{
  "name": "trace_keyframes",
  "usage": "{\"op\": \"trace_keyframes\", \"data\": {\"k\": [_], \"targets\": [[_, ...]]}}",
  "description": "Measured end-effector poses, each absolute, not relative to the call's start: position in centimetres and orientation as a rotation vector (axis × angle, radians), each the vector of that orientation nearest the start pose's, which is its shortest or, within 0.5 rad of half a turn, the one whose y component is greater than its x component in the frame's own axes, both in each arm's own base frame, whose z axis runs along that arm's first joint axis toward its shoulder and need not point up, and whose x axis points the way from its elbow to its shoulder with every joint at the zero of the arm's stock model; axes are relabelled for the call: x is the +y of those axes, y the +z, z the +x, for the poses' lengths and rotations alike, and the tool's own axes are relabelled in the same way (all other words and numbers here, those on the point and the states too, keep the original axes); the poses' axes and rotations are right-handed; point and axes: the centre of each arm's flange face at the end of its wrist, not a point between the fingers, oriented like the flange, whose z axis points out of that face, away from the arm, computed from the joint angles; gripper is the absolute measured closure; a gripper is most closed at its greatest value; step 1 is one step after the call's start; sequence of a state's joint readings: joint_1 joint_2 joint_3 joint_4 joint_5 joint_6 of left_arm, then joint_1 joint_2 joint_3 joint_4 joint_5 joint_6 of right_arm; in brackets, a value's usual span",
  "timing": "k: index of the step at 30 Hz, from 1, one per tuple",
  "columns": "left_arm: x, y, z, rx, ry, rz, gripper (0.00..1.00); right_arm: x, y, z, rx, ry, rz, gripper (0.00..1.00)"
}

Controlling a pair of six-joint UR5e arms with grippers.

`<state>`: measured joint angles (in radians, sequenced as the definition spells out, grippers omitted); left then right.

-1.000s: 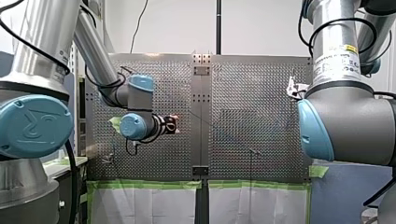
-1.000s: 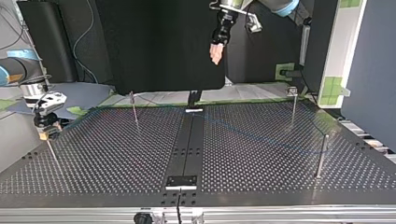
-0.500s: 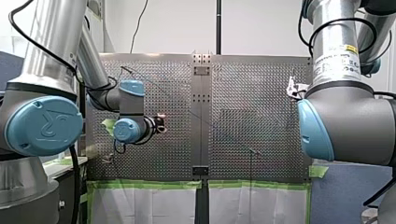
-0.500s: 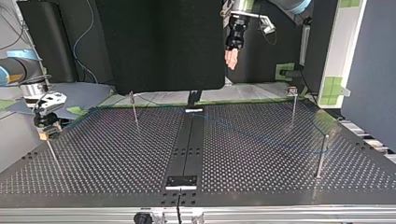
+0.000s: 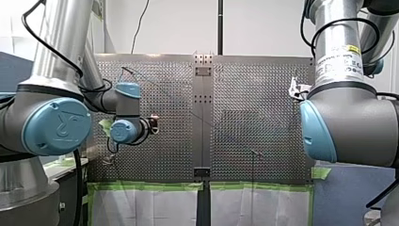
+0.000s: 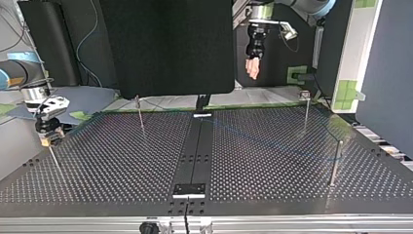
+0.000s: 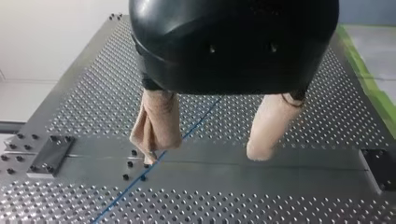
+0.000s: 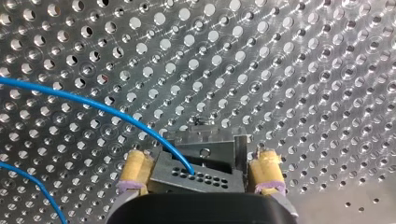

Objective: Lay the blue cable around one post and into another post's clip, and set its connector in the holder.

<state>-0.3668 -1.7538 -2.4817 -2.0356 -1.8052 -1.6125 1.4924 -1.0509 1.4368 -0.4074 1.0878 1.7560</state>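
Note:
The thin blue cable [image 6: 272, 144] lies across the perforated table, past several upright posts [image 6: 306, 112]. In the right wrist view the cable [image 8: 70, 96] ends in a black connector [image 8: 196, 173] seated in a metal holder [image 8: 239, 145]. My right gripper [image 8: 200, 184] is open, its yellow pads [image 8: 135, 170] standing on either side of the connector. It sits low at the top view's left [image 6: 48, 132]. My left gripper [image 7: 203, 157] hangs high over the table, open and empty, its beige pads [image 7: 156, 123] wide apart above the cable [image 7: 126, 189]. It shows at the top view's upper right [image 6: 253, 68].
A dark centre strip [image 6: 195, 156] with small mounting plates divides the table. Thin posts stand at the top view's left [image 6: 140, 114] and right [image 6: 336, 161]. Green tape [image 5: 150, 186] marks the table's near edge in the front view.
My left arm has swung toward the front view's left, its gripper drifting right in the top view. My right gripper stays still at the connector.

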Motion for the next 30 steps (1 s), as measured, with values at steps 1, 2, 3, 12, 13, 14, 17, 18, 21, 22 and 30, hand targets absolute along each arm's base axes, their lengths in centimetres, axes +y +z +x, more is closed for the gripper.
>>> {"op": "trace_keyframes", "data": {"k": [1,2,3,12,13,14,17,18,21,22,30], "targets": [[-22.95,13.30,29.24,1.562,-0.137,0.068,0.00,-67.68,28.59,12.69,-1.133,1.635,1.428,0.00],[-22.88,13.27,29.23,1.565,-0.134,0.068,0.00,-67.69,28.60,12.69,-1.133,1.635,1.428,0.00],[-22.81,13.21,29.19,1.567,-0.131,0.069,0.00,-67.68,28.59,12.69,-1.133,1.635,1.428,0.00],[-22.55,12.79,28.61,1.582,-0.132,0.079,0.00,-67.69,28.60,12.69,-1.133,1.635,1.428,0.00],[-22.54,12.76,28.57,1.583,-0.132,0.080,0.00,-67.68,28.60,12.69,-1.133,1.635,1.428,0.00],[-22.53,12.74,28.53,1.583,-0.132,0.081,0.00,-67.68,28.60,12.69,-1.133,1.635,1.428,0.00],[-22.52,12.71,28.49,1.584,-0.133,0.081,0.00,-67.69,28.59,12.69,-1.133,1.635,1.428,0.00],[-22.52,12.71,28.50,1.584,-0.134,0.080,0.00,-67.68,28.60,12.69,-1.133,1.635,1.428,0.00],[-22.54,12.76,28.54,1.580,-0.139,0.076,0.00,-67.68,28.59,12.69,-1.133,1.635,1.428,0.00],[-22.54,12.77,28.56,1.578,-0.141,0.075,0.00,-67.68,28.60,12.69,-1.133,1.635,1.428,0.00],[-22.51,12.80,28.57,1.574,-0.141,0.069,0.00,-67.68,28.60,12.69,-1.133,1.635,1.428,0.00]]}}
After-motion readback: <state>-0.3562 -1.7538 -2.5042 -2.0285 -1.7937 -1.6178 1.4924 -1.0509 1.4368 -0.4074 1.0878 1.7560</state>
